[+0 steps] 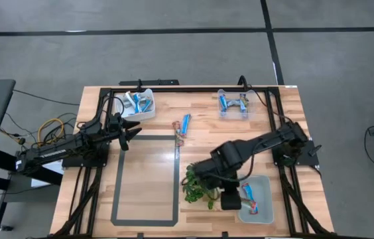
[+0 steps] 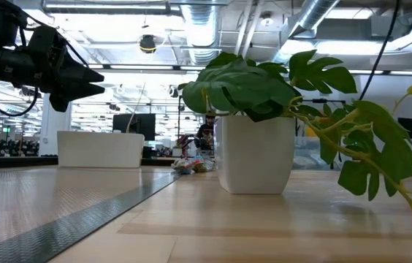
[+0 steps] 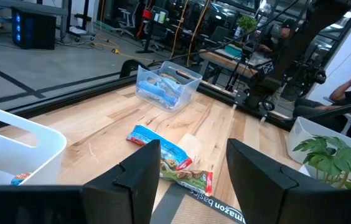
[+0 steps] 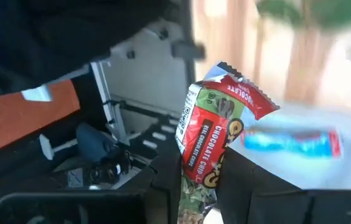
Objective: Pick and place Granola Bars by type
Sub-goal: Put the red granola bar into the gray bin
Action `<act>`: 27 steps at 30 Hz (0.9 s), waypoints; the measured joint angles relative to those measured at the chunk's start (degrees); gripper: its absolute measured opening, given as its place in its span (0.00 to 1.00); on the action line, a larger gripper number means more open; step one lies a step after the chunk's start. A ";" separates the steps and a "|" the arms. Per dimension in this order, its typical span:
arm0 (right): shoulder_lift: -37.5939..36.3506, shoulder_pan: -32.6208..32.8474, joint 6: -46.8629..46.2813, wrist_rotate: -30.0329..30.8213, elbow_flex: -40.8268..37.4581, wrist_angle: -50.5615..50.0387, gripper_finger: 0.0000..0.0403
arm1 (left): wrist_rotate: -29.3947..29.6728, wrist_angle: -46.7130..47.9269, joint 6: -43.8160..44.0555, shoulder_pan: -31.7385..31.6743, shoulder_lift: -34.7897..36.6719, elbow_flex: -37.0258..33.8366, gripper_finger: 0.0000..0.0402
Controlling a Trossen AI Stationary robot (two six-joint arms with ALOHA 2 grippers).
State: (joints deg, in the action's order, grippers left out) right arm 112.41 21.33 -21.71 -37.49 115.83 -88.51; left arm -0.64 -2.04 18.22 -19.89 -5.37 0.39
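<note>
Right tool (image 4: pixel 194 186) clamped on a red-wrapped granola bar (image 4: pixel 216 134), over the tray (image 1: pixel 264 211) at the tabletop's front right corner

Tray seems to hold one blue bar (image 4: pixel 290 142). Left tool (image 1: pixel 131 132) hangs near the rear left bin (image 1: pixel 148 106), fingers apart, holding nothing. Two loose bars (image 1: pixel 182 125) lie mid-tabletop toward the rear edge; clear bin (image 1: pixel 233 104) at rear right holds more

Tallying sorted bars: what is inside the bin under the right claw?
The bin holds what looks like one bar with a blue and red wrapper. The right claw, gripping a red bar, covers part of it.
</note>
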 joint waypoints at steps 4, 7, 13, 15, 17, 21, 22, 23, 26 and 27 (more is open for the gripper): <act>-5.17 1.26 -5.20 1.50 -12.83 0.71 0.18 | -0.01 0.02 0.00 -0.01 0.00 -0.01 0.44; -8.87 1.98 -10.28 3.66 -22.59 3.53 0.18 | 0.01 0.01 -0.01 -0.01 0.00 0.00 0.44; -15.64 3.07 -20.32 4.91 -39.35 13.36 0.18 | -0.01 0.02 0.00 -0.01 0.00 0.00 0.44; -17.40 3.07 -23.80 5.06 -44.18 18.12 0.18 | -0.01 0.01 0.00 0.01 0.00 0.01 0.44; -18.65 3.05 -27.42 5.97 -48.15 22.70 0.18 | -0.01 0.01 0.00 -0.01 0.00 0.00 0.44; -20.18 3.05 -33.36 10.17 -54.46 31.78 0.18 | -0.01 0.01 -0.01 -0.01 0.00 0.01 0.44; -20.50 3.05 -34.50 11.27 -55.73 33.70 0.18 | -0.01 0.00 0.00 0.01 0.00 0.00 0.44; -20.72 3.05 -35.65 12.19 -56.86 34.88 0.18 | -0.01 0.00 -0.02 -0.01 0.00 0.01 0.44; -21.04 3.24 -38.16 14.42 -59.25 36.84 0.18 | -0.01 0.00 -0.02 0.01 0.00 0.01 0.44; -21.08 3.41 -38.28 14.74 -59.64 36.59 0.18 | 0.00 0.00 0.00 -0.01 0.00 0.01 0.44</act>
State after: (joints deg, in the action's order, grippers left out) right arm 91.33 24.74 -59.99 -22.75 56.19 -51.92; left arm -0.63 -2.04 18.21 -19.90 -5.37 0.40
